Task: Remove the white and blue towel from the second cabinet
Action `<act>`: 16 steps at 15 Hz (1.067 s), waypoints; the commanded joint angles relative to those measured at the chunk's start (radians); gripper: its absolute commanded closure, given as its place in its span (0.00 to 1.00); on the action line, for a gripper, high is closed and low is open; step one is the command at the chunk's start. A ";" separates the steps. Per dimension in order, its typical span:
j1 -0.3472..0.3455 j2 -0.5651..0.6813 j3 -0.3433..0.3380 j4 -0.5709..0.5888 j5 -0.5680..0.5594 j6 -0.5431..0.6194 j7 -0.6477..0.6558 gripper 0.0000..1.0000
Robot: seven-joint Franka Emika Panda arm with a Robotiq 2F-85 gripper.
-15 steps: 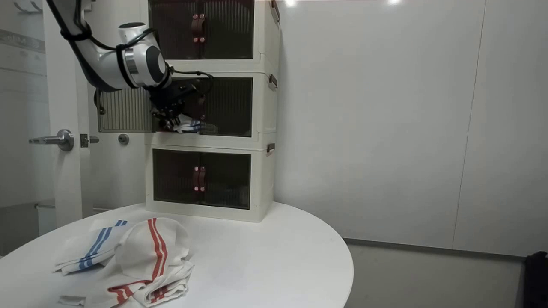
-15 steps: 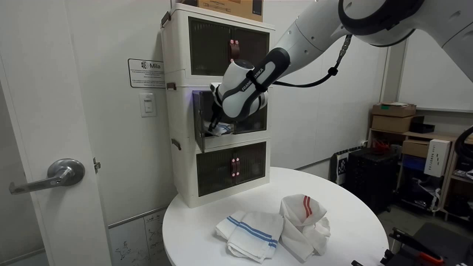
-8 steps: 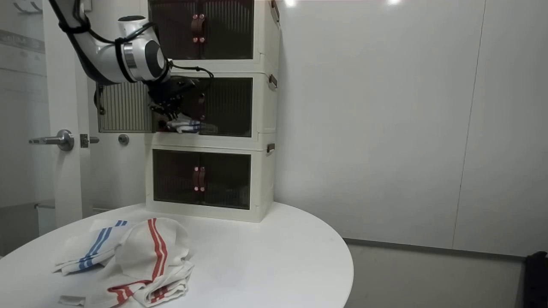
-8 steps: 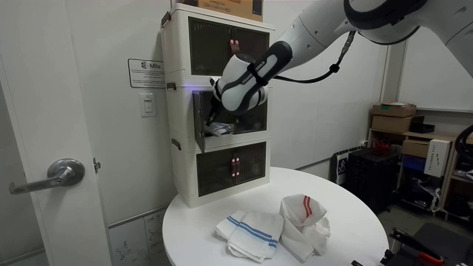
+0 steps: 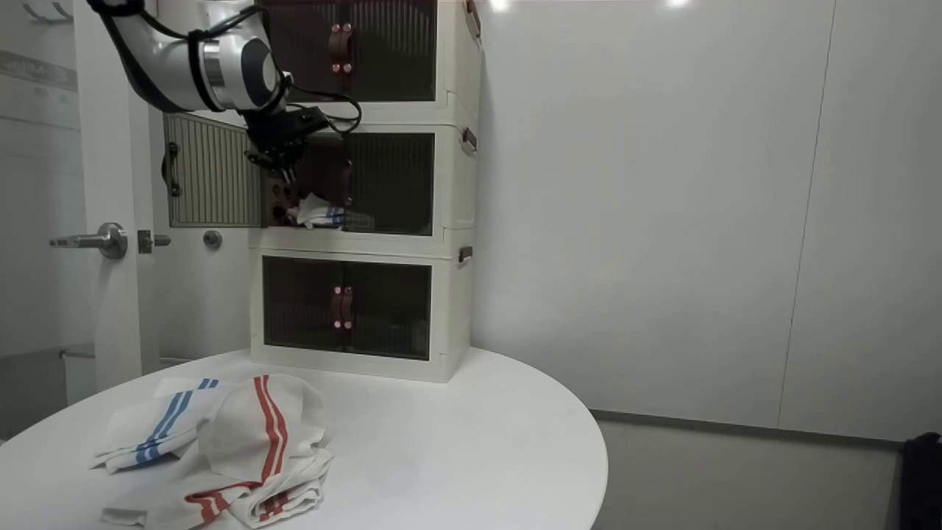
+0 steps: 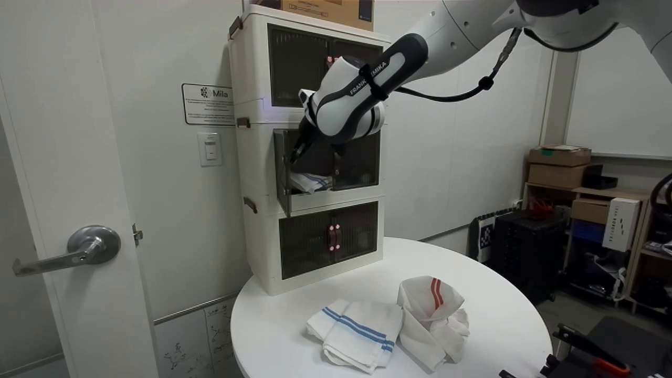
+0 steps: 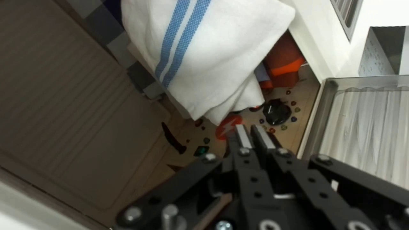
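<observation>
Three stacked cabinets [image 5: 456, 191] are shown on a white table [image 5: 500, 442] in an exterior view. One door [image 5: 213, 173] of the middle cabinet is swung open, and the towel [image 5: 321, 212] is seen lying inside, near the opening. Above the towel, apart from it, the gripper [image 5: 288, 177] is held by the arm [image 5: 221, 73], angled downward. On the table, a blue-striped cloth [image 5: 158, 423] is partly hidden by a red-striped cloth [image 5: 243, 442].

In an exterior view, a box [image 6: 328, 10] is seen on top of the cabinets, and a sign [image 6: 210, 105] and a switch [image 6: 210, 151] are fixed to the wall [image 6: 173, 210] beside them. The gripper is shown next to the open door, with the towel visible lower down in the middle cabinet. The two cloths are seen just beside each other, the blue-striped one folded flat, the red-striped one bunched up.

In the wrist view, the fingers [image 7: 243, 137] are found clenched, with only a thin slit showing between them. The towel is seen folded, two blue stripes running across it, and its nearest corner is shown close to the fingers. An orange item [image 7: 286, 68] and a checked item [image 7: 102, 25] are partly hidden behind it.
</observation>
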 commanded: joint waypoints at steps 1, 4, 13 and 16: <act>-0.054 -0.047 0.056 -0.036 0.019 -0.016 -0.040 0.64; -0.010 -0.041 -0.015 -0.032 -0.036 -0.034 0.010 0.42; 0.181 0.069 -0.311 0.029 -0.162 -0.012 0.120 0.00; 0.178 0.111 -0.296 0.055 -0.159 0.008 0.111 0.00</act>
